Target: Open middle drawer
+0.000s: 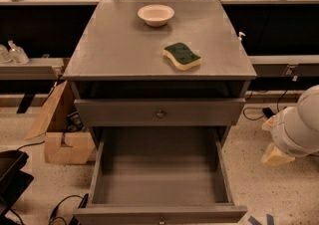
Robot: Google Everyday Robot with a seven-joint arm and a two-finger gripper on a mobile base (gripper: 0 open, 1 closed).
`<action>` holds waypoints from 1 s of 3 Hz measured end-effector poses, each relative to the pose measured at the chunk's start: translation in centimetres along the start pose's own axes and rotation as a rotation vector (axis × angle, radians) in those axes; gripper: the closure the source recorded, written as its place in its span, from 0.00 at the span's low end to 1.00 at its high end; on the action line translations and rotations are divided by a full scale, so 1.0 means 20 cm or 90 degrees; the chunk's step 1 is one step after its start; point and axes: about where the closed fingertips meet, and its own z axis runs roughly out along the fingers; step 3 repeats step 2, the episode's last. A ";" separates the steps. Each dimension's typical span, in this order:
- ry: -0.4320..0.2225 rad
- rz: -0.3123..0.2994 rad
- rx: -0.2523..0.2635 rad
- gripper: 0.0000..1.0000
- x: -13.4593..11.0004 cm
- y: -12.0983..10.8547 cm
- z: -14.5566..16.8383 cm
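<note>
The middle drawer (159,179) stands pulled far out of the grey cabinet (119,45), toward the bottom of the camera view. Its deep plain grey box holds nothing. Its low front panel runs along the bottom edge, with a small round knob (160,218) at the centre. Above it, another grey drawer front (209,112) with its own knob sits nearly flush with the cabinet. My right gripper is in view. Its white rounded body and open fingers show at the right edge, beside the cabinet and apart from it.
A white bowl (156,14) and a green-and-yellow sponge (182,56) lie on the cabinet top. An open cardboard box (65,139) stands on the floor at the left, a black object (10,179) at the bottom left. Cables run across the floor, and shelves line the back.
</note>
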 end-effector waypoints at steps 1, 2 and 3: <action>0.001 0.000 0.001 0.00 0.00 0.00 -0.01; 0.001 0.000 0.001 0.00 0.00 0.00 -0.01; 0.001 0.000 0.001 0.00 0.00 0.00 -0.01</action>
